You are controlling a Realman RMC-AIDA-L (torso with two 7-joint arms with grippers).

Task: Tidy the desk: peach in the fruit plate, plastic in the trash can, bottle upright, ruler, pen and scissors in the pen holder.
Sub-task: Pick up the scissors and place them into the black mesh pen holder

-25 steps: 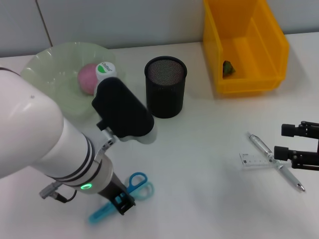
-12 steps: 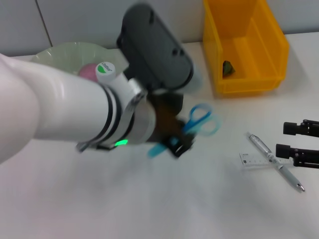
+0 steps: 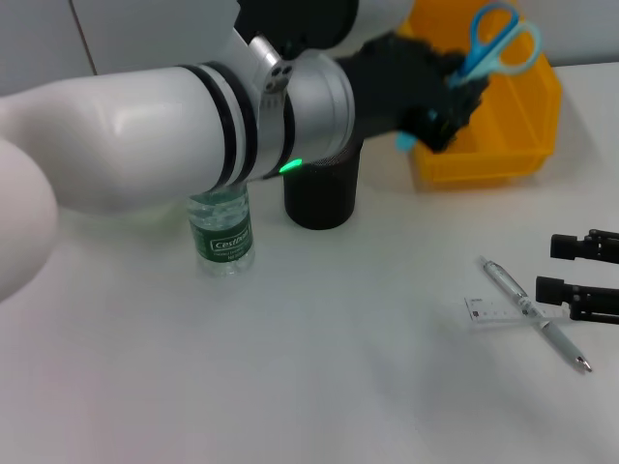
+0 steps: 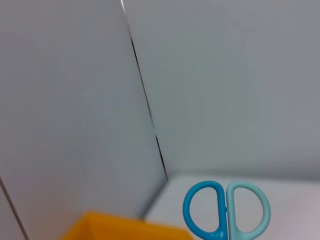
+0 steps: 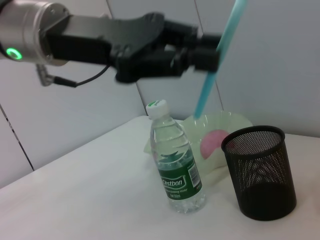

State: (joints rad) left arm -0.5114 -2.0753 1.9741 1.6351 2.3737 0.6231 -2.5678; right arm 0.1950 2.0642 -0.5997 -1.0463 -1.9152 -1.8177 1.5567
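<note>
The white desk (image 3: 290, 367) is being viewed from above, with the left arm stretched across it well above the surface. The yellow bin (image 3: 484, 97) is being kept at the far right of the desk, with a small green-brown scrap (image 3: 444, 132) of plastic lying inside it. The pale green fruit plate (image 5: 220, 127) is being partly hidden by the arm in the head view; in the right wrist view the pink peach (image 5: 214, 141) is being shown resting in it. The black mesh pen holder (image 5: 260, 172) is being shown upright just beside the plate, and the water bottle (image 3: 222, 232) with its green label is being shown standing upright near the holder.

The left gripper (image 3: 440, 121) is being held high over the holder and the near edge of the bin, its fingers closed on the blue scissors (image 3: 488, 53). The scissors are being gripped by the blades, with the two handle loops pointing up and away, and the closed blades hanging down past the fingers in the right wrist view.

The right gripper (image 3: 544, 266) is being kept low at the right edge of the desk, its two dark fingers spread apart and holding nothing. Just beside it, the silver pen (image 3: 534, 314) is being shown lying across the clear ruler (image 3: 498, 311), both flat on the desk.
</note>
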